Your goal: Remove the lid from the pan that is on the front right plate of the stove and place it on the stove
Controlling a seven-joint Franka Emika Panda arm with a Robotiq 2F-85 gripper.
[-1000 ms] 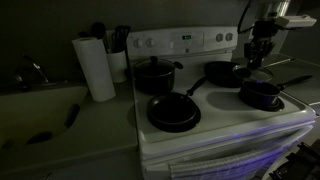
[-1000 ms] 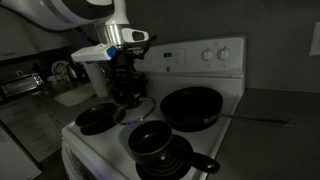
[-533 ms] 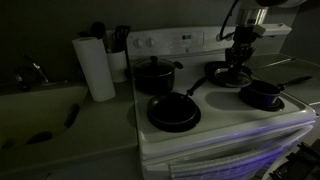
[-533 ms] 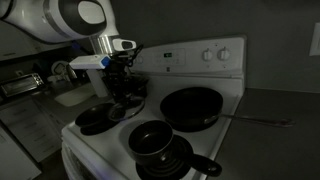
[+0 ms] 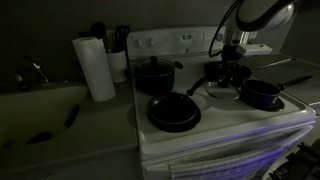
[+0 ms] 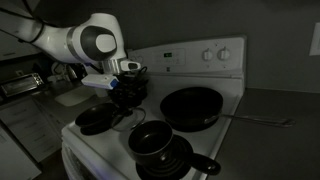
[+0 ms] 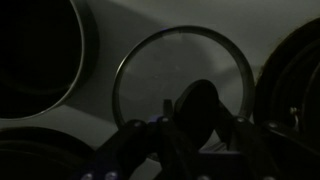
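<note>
1. While the gripper sat low over the stove, the lid was beneath it just above the white top. Its dark knob sat between the two fingers. It was too dark to tell if the jaws were clamped on the knob or just apart from it.
2. The wrist view showed the full see-through ring of the lid over bare white surface, with dark pot edges at the left, lower left and right.
3. In both exterior views the gripper hung at mid-stove among the four burners, and the lid itself was clearly made out under it.
4. Only the exterior views showed the pan open on the front right plate, near the gripper on its right, plus the raised back panel.
5. The lid was round with no long axis, knob up. The pan's straight handle ran right and slightly far in an exterior view.
</note>
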